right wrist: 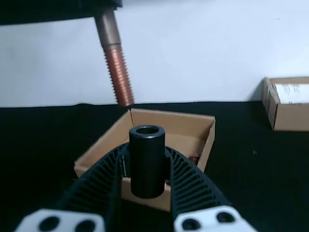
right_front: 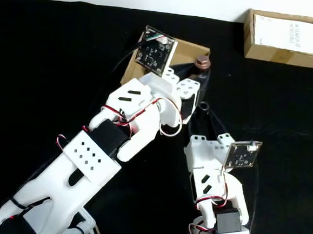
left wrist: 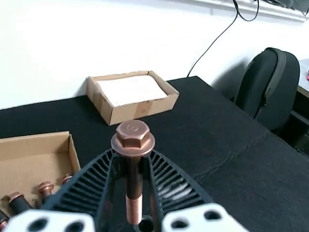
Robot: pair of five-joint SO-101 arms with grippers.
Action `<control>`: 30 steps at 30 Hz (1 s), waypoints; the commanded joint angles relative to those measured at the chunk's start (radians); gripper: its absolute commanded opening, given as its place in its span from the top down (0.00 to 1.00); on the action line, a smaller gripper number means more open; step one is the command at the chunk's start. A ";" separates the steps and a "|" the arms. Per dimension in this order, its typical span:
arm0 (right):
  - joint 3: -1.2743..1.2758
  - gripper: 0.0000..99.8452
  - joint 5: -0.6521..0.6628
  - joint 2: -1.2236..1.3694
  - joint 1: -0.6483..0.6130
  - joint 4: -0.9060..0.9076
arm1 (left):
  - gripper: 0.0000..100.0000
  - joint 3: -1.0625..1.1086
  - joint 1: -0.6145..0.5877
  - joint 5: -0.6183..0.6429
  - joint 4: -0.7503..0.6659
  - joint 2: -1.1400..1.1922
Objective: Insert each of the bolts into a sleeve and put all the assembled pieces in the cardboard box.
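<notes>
My left gripper (left wrist: 133, 162) is shut on a copper bolt (left wrist: 132, 140), held upright with its hex head up. In the high view the bolt head (right_front: 203, 61) sits by the edge of the open cardboard box (right_front: 188, 48). My right gripper (right wrist: 146, 155) is shut on a black sleeve (right wrist: 146, 164), standing upright with its bore open upward. The bolt's threaded end (right wrist: 118, 67) hangs just above the sleeve, its tip slightly to one side of the bore. Behind the sleeve is the cardboard box (right wrist: 186, 126). Several assembled pieces (left wrist: 29, 197) lie in the box (left wrist: 38, 154).
A second, shallower cardboard box (right_front: 285, 37) with white paper inside stands at the back right of the black table. A black office chair (left wrist: 273, 87) stands beyond the table edge. The right arm's body (right_front: 217, 176) is close beside the left arm (right_front: 116, 141).
</notes>
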 commanded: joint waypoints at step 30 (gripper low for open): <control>0.002 0.99 0.014 -0.007 -0.050 -0.025 | 0.99 0.099 0.047 0.011 0.144 -0.064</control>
